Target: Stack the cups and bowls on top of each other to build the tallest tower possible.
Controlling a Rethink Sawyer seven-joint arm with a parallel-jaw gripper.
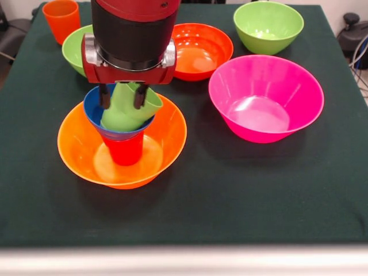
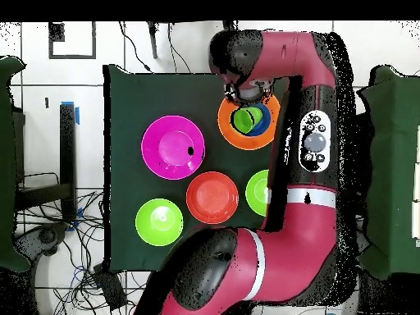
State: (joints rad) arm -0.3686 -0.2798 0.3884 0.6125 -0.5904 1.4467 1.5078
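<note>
Claw [image 1: 122,96] fingers open around rim of tilted green cup [image 1: 127,110], which sits in blue bowl [image 1: 96,110] atop red cup [image 1: 125,150] inside orange bowl [image 1: 75,144]. Arm hides orange bowl's far rim; pink bowl [image 1: 265,98] stands apart beside it.

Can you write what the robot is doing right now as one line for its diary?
gripper: open around light green cup | cup tilted in small blue bowl | on red cup | base: large orange bowl

Red-and-black arm straight down from above, hand [image 1: 122,96] vertical, its two dark fingers [image 1: 105,95] spread wide apart, tips downward.
</note>
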